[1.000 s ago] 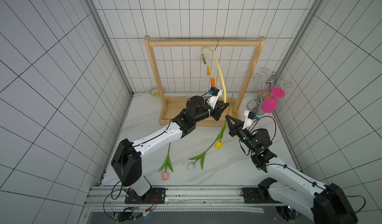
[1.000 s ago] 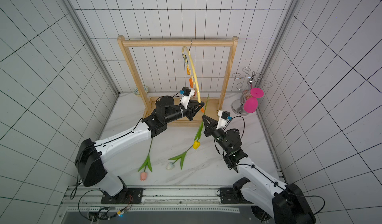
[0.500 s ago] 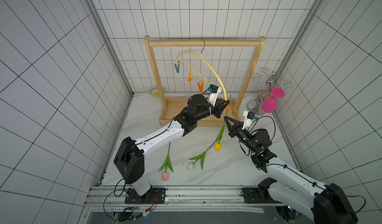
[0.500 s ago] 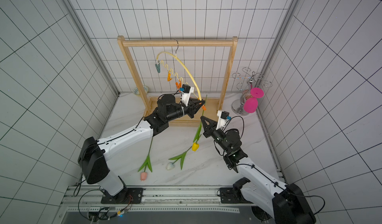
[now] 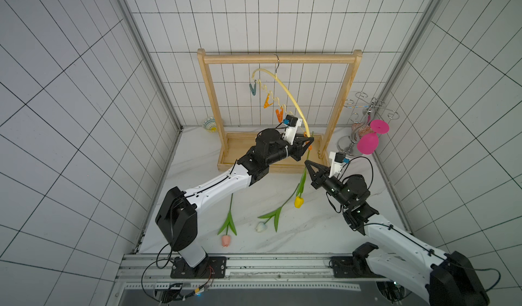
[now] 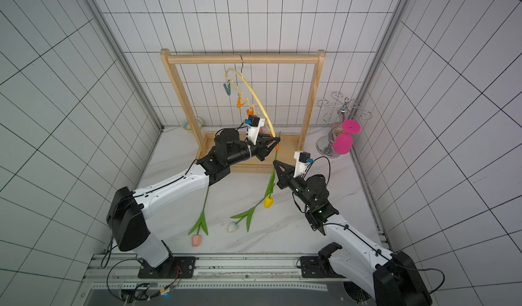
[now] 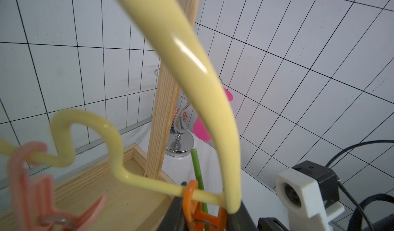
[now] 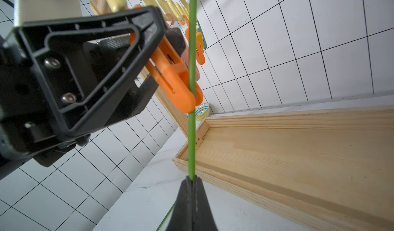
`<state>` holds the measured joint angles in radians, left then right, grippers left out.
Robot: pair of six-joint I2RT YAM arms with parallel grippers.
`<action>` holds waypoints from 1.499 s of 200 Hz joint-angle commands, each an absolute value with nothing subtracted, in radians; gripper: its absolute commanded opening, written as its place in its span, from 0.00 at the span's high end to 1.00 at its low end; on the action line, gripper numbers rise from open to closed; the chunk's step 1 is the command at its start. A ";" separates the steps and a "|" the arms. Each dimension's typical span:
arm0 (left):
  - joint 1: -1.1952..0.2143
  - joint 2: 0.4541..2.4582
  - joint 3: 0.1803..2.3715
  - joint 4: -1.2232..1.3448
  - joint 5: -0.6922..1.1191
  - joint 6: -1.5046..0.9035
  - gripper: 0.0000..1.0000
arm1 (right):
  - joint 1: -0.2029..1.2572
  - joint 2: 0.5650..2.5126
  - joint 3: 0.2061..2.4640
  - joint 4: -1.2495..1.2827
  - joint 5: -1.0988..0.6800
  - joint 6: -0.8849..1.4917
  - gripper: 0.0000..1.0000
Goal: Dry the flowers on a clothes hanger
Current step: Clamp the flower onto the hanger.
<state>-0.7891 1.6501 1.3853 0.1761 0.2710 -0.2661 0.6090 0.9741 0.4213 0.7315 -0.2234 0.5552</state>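
The pale-yellow clothes hanger [image 5: 285,88] [image 6: 255,94] hangs tilted from the wooden rack's bar. My left gripper [image 5: 310,142] [image 6: 278,141] [image 7: 204,210] holds the orange clip [image 7: 191,200] [image 8: 174,80] at the hanger's low end. That clip's mouth sits on the green stem [image 8: 191,123] [image 7: 197,168] of the yellow tulip [image 5: 298,202] [image 6: 268,202], which hangs head down. My right gripper [image 5: 306,163] [image 6: 274,163] [image 8: 192,179] is shut on the same stem just below the clip. The pink tulip [image 5: 226,240] and the pale tulip [image 5: 261,227] lie on the table.
The wooden rack [image 5: 279,59] stands on its tray base [image 5: 245,152] at the back. A magenta goblet [image 5: 367,143] hangs on a chrome stand [image 5: 364,112] at the back right. A small patterned bowl [image 5: 209,123] sits by the rack's left post.
The hanger's hook has slid left along the bar and the hanger has turned from edge-on to broadside. Both grippers stay at its low end, and the left jaws have eased slightly.
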 commanded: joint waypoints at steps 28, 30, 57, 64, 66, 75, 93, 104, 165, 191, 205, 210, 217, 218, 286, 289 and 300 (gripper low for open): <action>-0.787 1.659 1.391 0.198 0.279 -0.260 0.66 | 0.617 0.953 0.488 0.705 -0.219 0.528 1.00; -0.788 1.659 1.391 0.198 0.280 -0.259 0.66 | 0.617 0.951 0.489 0.704 -0.219 0.527 1.00; -0.787 1.651 1.385 0.201 0.273 -0.253 0.66 | 0.617 0.949 0.494 0.701 -0.216 0.528 1.00; -0.787 1.648 1.381 0.204 0.270 -0.251 0.66 | 0.617 0.950 0.494 0.700 -0.216 0.527 1.00; -0.787 1.648 1.381 0.205 0.271 -0.251 0.66 | 0.617 0.950 0.495 0.700 -0.216 0.527 1.00; -0.787 1.646 1.379 0.210 0.268 -0.247 0.66 | 0.617 0.952 0.497 0.698 -0.218 0.528 1.00; -0.787 1.646 1.381 0.216 0.268 -0.248 0.76 | 0.617 0.951 0.500 0.695 -0.224 0.530 1.00; -0.787 1.647 1.379 0.224 0.271 -0.252 0.83 | 0.617 0.952 0.503 0.695 -0.226 0.534 1.00; -0.787 1.658 1.357 0.265 0.288 -0.265 0.86 | 0.617 0.951 0.547 0.667 -0.204 0.539 1.00; -0.787 1.649 1.350 0.270 0.280 -0.255 0.86 | 0.617 0.956 0.557 0.664 -0.195 0.541 1.00; -0.787 1.647 1.348 0.269 0.280 -0.254 0.86 | 0.617 0.958 0.560 0.664 -0.201 0.540 1.00; -0.787 1.646 1.348 0.269 0.280 -0.253 0.85 | 0.617 0.958 0.560 0.665 -0.202 0.539 1.00; -0.787 1.645 1.347 0.269 0.280 -0.255 0.85 | 0.617 0.957 0.560 0.664 -0.206 0.537 1.00; -0.788 1.645 1.347 0.269 0.280 -0.255 0.85 | 0.616 0.957 0.560 0.664 -0.207 0.536 1.00; -0.787 1.647 1.339 0.273 0.280 -0.261 0.72 | 0.617 0.952 0.561 0.659 -0.225 0.512 1.00; -0.786 1.646 1.338 0.272 0.280 -0.261 0.70 | 0.617 0.951 0.563 0.658 -0.225 0.511 1.00; -0.786 1.646 1.339 0.271 0.279 -0.259 0.67 | 0.617 0.950 0.564 0.654 -0.227 0.508 1.00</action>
